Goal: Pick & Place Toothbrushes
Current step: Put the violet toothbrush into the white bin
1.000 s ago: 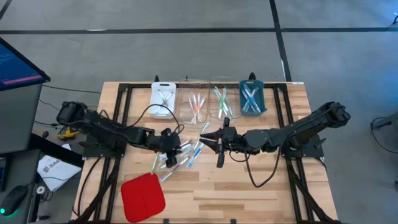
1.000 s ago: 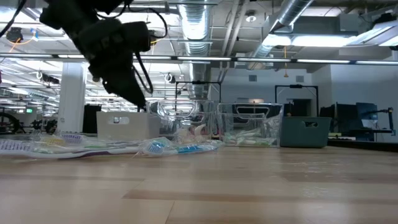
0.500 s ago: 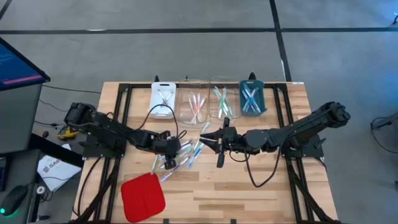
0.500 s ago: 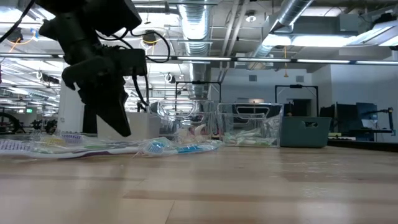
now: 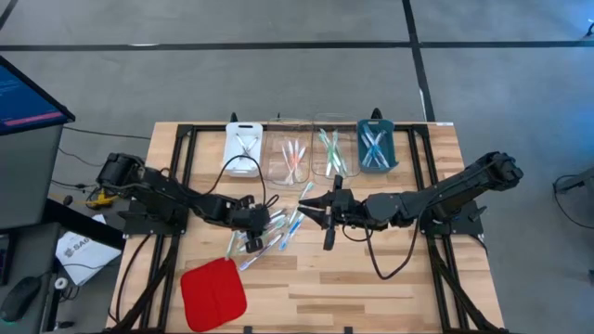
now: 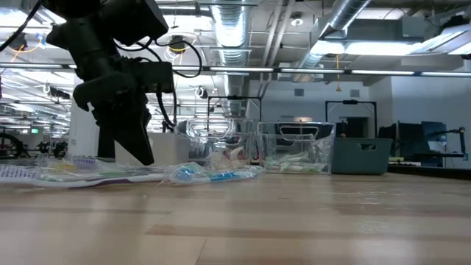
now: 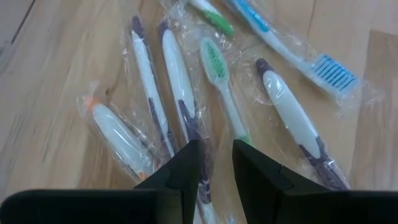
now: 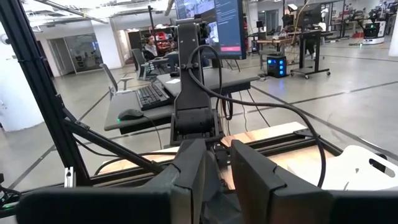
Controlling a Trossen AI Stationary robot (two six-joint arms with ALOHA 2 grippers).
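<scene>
Left end effector [image 5: 252, 219] sits low over the loose pile of toothbrushes [image 5: 269, 229] at centre-left of the surface [image 5: 371, 278] in the high view. In the left wrist view its fingers [image 7: 180, 174] stand narrowly apart, with a slim gap between them, and point down at a wrapped toothbrush with a purple accent [image 7: 180, 102]; nothing is gripped between them as far as can be seen. Around it lie more brushes in clear wrappers: an orange-tipped one [image 7: 118, 140], a green-bristled one [image 7: 221, 81], a blue-bristled one [image 7: 298, 46] and a second purple one [image 7: 292, 127].

Low view: the left end effector [image 6: 136, 147] hangs just above the surface at the left of the frame, with the pile [image 6: 184, 174] beside it.

Right end effector [image 5: 311, 211] is held still high above the middle of the surface, just right of the pile, arm stretched in from the right edge. Its fingers [image 8: 189, 171] show a narrow gap and hold nothing.

Along the upper edge of the surface stand four trays: a white one [image 5: 243, 148], two clear ones [image 5: 290, 153] [image 5: 329, 150] and a teal one [image 5: 376, 147], each with toothbrushes inside. A red pad [image 5: 213, 292] lies at lower left.
</scene>
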